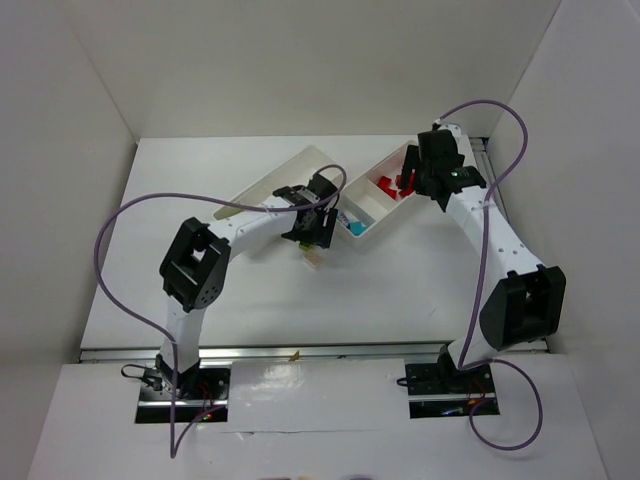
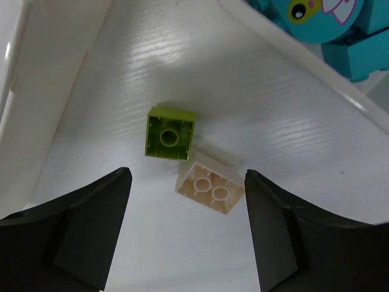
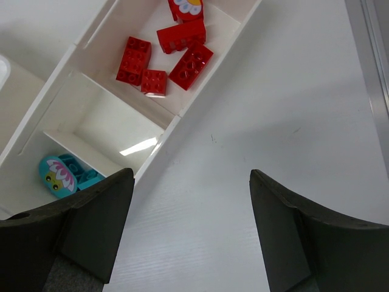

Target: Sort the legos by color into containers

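Two legos lie upside down on the table in the gap between the two containers: a lime green brick (image 2: 171,132) and, touching its corner, a beige brick (image 2: 211,188). My left gripper (image 2: 187,177) hangs open above them, the beige brick close to its right finger. From the top view, the left gripper (image 1: 315,240) sits between the left tray (image 1: 262,188) and the right tray (image 1: 385,222). Several red legos (image 3: 170,55) fill the right tray's far compartment, and cyan legos (image 3: 64,173) lie in its near one. My right gripper (image 3: 191,176) is open over bare table beside that tray.
The left tray's wall (image 2: 18,91) and the right tray's wall (image 2: 292,55) stand close on either side of the two loose bricks. A pale beige piece (image 1: 225,212) shows at the left tray's near end. White walls enclose the table.
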